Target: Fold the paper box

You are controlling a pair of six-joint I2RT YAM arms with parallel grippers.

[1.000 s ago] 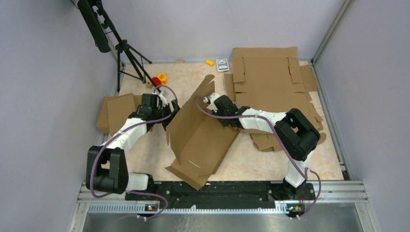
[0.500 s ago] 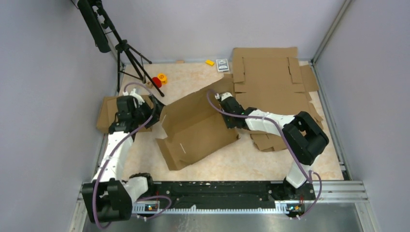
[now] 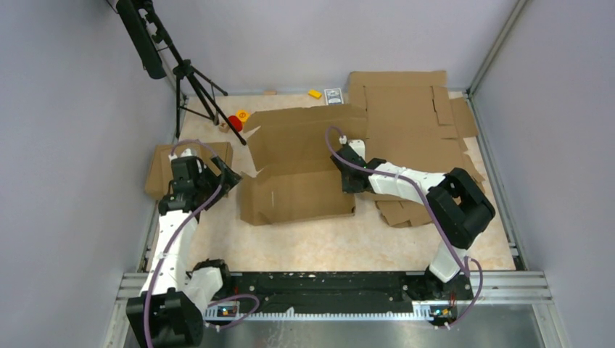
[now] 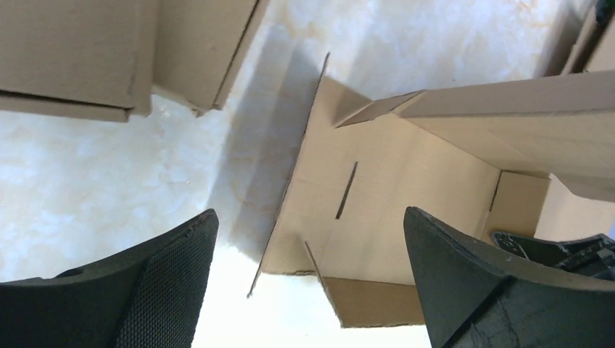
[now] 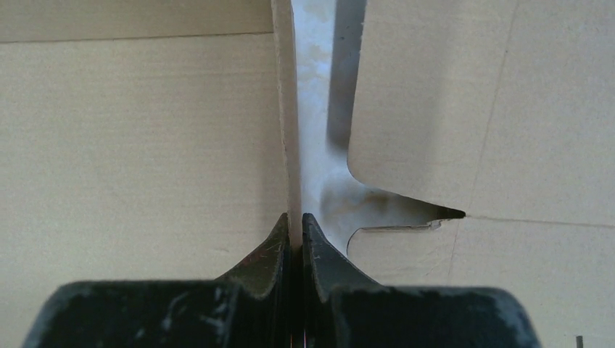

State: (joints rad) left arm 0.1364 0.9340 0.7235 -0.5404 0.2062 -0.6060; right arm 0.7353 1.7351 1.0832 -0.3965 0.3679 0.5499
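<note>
The paper box (image 3: 297,174) is a large brown creased sheet lying across the middle of the table, its back panel raised. My right gripper (image 3: 347,174) is shut on the box's right edge; in the right wrist view the thin cardboard edge (image 5: 290,145) stands pinched between the jaws (image 5: 295,226). My left gripper (image 3: 226,176) is open and empty, a little left of the box's left end. In the left wrist view the box's slotted panel (image 4: 377,203) shows ahead between the spread fingers, with the gripper (image 4: 312,283) apart from it.
A pile of brown slotted sheets (image 3: 413,116) lies at the back right. Smaller cardboard pieces (image 3: 163,170) lie at the left, also in the left wrist view (image 4: 109,51). A tripod (image 3: 190,80), a red object (image 3: 235,122) and a yellow block (image 3: 315,93) stand at the back.
The box has swung from a steep diagonal to lie across the table, carried back by the right gripper. The left gripper has drawn back left, away from the box.
</note>
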